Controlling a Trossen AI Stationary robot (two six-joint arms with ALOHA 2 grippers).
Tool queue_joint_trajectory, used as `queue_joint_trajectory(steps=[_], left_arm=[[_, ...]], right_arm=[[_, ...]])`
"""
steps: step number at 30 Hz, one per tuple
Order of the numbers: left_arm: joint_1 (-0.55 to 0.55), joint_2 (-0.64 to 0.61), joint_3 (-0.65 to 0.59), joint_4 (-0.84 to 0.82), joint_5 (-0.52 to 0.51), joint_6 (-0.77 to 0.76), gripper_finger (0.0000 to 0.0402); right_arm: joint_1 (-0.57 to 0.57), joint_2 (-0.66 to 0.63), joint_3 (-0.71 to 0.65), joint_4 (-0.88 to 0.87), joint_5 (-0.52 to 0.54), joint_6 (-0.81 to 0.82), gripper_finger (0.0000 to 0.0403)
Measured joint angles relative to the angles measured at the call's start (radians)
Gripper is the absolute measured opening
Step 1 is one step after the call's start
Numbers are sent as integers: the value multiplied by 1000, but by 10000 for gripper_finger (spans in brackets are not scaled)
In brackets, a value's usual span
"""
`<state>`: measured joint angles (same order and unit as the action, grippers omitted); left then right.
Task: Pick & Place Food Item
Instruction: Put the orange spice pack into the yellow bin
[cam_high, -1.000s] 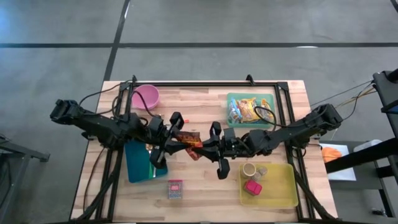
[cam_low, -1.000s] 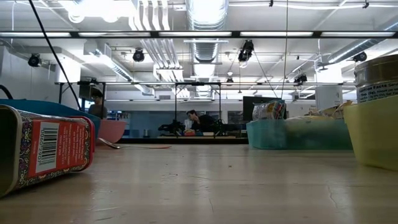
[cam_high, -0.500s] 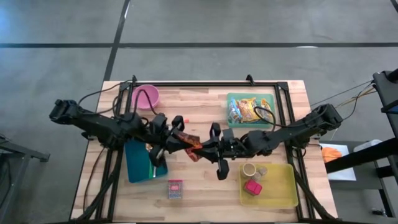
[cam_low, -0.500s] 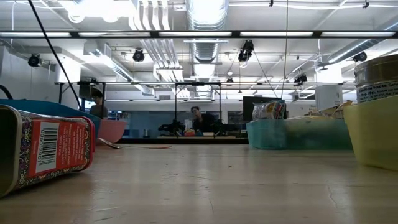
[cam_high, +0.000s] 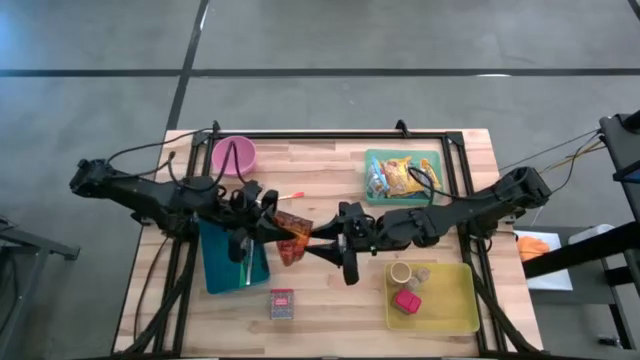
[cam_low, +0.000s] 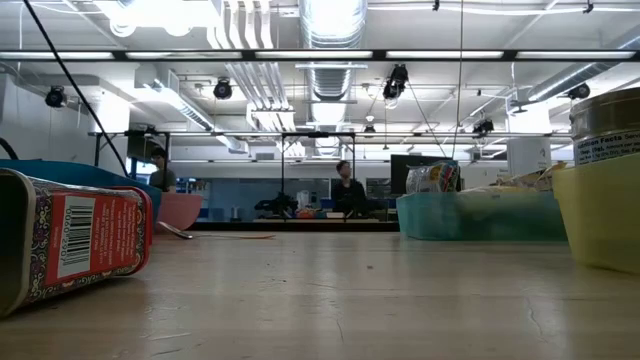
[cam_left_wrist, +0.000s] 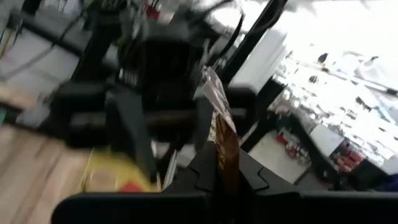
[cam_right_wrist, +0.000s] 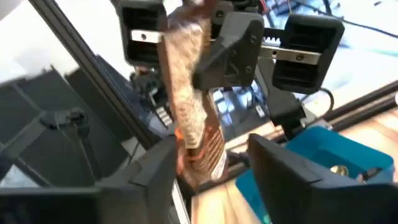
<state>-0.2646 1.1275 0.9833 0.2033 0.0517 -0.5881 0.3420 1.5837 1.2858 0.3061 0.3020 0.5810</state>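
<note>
My left jaws (cam_high: 268, 222) clamp a brown-and-orange snack packet (cam_high: 290, 235), held edge-up above mid-worktop (cam_high: 320, 165). My right jaws (cam_high: 335, 240) stand apart beside its lower end. Left of it lies the teal tray (cam_high: 222, 262); farther off are the red tin (cam_high: 282, 304), yellow bin (cam_high: 455, 305), pink bowl (cam_high: 233, 156).

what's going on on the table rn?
Mid-air handoff of a snack packet over the middle of the table. The left gripper is shut on the packet; the right gripper sits at its other end with its fingers spread, so it looks to have let go. The teal tray lies below the left arm; the green bin of snacks and yellow bin are on the right side.
</note>
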Motion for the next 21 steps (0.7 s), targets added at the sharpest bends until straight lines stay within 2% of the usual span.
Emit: queue_joint_trajectory(steps=[4,8,13,17,21], left_arm=[[0,-61,0,-174,27,-70,14],[0,-80,0,-343,82,-147,14],[-2,-57,0,-424,171,-173,14],[-2,-26,0,-429,225,-172,14],[-2,-2,0,-420,230,-139,14]], right_arm=[[-2,0,68,-168,-50,-1,238],[-3,0,156,-380,-69,9,274],[-18,2,269,-581,-153,30,287],[-56,2,288,-610,-273,82,288],[-90,2,286,-618,-367,133,288]])
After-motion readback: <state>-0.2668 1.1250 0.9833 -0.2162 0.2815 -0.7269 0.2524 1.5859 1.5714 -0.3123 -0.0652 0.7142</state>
